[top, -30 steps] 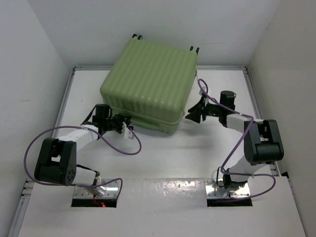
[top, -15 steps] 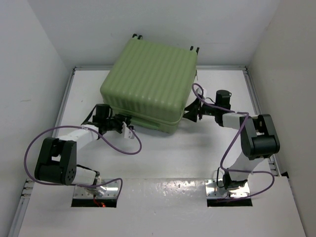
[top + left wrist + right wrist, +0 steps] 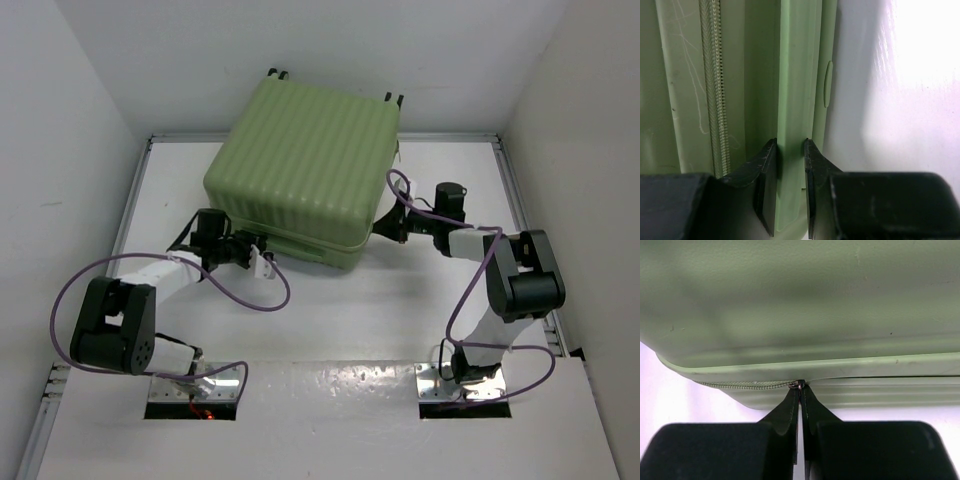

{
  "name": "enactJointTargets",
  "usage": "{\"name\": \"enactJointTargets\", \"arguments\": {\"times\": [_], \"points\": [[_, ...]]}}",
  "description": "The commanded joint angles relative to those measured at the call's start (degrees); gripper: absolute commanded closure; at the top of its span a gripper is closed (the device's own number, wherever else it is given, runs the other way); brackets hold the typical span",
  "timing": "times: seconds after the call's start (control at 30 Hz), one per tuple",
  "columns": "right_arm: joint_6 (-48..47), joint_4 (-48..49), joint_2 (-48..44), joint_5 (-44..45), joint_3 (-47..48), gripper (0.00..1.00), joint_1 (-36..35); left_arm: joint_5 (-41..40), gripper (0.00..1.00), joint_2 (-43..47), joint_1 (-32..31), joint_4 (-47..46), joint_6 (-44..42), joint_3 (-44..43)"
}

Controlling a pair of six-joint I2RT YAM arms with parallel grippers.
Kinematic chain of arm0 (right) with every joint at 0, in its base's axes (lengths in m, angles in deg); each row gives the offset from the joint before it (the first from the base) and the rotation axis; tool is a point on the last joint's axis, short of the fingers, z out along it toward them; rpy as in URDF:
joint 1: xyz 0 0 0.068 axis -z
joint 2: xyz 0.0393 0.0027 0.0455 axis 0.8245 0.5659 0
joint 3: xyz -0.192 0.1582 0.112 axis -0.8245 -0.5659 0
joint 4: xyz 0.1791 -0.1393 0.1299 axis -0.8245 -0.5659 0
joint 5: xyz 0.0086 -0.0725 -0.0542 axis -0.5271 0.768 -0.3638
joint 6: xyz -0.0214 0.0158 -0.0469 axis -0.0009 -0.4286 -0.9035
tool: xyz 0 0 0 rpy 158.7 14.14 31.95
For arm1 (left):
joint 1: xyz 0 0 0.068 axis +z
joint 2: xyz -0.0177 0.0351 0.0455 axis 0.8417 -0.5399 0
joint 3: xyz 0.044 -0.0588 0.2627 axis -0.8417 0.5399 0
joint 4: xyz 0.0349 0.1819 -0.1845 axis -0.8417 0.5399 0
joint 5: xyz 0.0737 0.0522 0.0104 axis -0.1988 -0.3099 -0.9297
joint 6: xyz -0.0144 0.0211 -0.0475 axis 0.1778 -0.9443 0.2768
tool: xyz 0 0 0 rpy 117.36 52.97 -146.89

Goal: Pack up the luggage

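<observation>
The luggage (image 3: 300,170), a pale green ribbed suitcase, lies flat and closed at the back of the table. My left gripper (image 3: 262,262) is at its near left edge. In the left wrist view its fingers (image 3: 790,150) are shut on the green carry handle of the luggage (image 3: 795,75), next to the zipper (image 3: 715,75). My right gripper (image 3: 378,228) is pressed against the near right corner. In the right wrist view its jaws (image 3: 800,390) are shut on the small metal zipper pull (image 3: 800,384), where the zipper teeth (image 3: 745,385) end under the shell (image 3: 800,300).
Small black wheels (image 3: 278,73) stick out at the luggage's far side. The white table (image 3: 400,310) has a raised rim and white walls on three sides. A purple cable (image 3: 250,300) loops from each arm over the tabletop.
My right gripper has moved left up to the luggage's corner and closed from open onto the zipper pull. The left gripper has kept its hold and place.
</observation>
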Motion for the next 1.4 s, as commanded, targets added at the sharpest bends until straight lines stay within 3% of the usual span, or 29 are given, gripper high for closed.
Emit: {"name": "enactJointTargets", "arguments": {"times": [0.0, 0.23, 0.53, 0.77, 0.87, 0.97, 1.0, 1.13, 1.23, 1.37], "points": [[0.37, 6.85, -0.37, -1.95, 0.69, 1.00, -1.47, -1.56, 0.98, -5.00, -2.99, -4.93, 1.95, -1.69], [0.72, 7.29, -2.48, -1.33, -1.41, 1.00, -1.56, -1.56, 1.00, -6.85, -4.83, -3.17, 2.29, -3.63], [3.61, 9.14, -11.07, 1.21, -10.55, 1.00, -3.83, 0.11, 1.00, -7.03, -7.47, -6.15, 15.03, -4.94], [2.04, -4.99, -21.61, 2.62, -16.61, 1.00, -9.55, -0.59, 1.00, -5.89, -11.24, -9.31, 19.87, -3.80], [9.83, -2.57, -25.05, 7.45, -20.03, 1.00, -14.29, -1.12, 1.00, -5.28, -13.09, -11.78, 23.30, -3.27], [18.80, 3.06, -27.08, 21.97, -22.33, 1.00, -22.36, -1.12, 1.00, -4.66, -14.68, -14.59, 26.20, -1.96], [19.87, 3.07, -26.83, 22.05, -22.34, 1.00, -22.38, -1.12, 1.00, -4.66, -15.55, -14.60, 26.21, -1.35], [27.16, 10.18, -22.44, 37.82, -18.85, 1.00, -30.10, -1.12, 1.00, -3.87, -17.23, -15.22, 26.21, 0.07], [27.71, 13.35, -15.77, 43.55, -14.01, 1.00, -32.22, 1.24, 1.00, -2.82, -17.23, -13.19, 22.62, 0.68], [21.23, 15.73, -10.48, 47.18, -7.95, 1.00, -35.39, 3.26, 1.00, -1.14, -17.75, -9.95, 18.04, 2.53]]}}
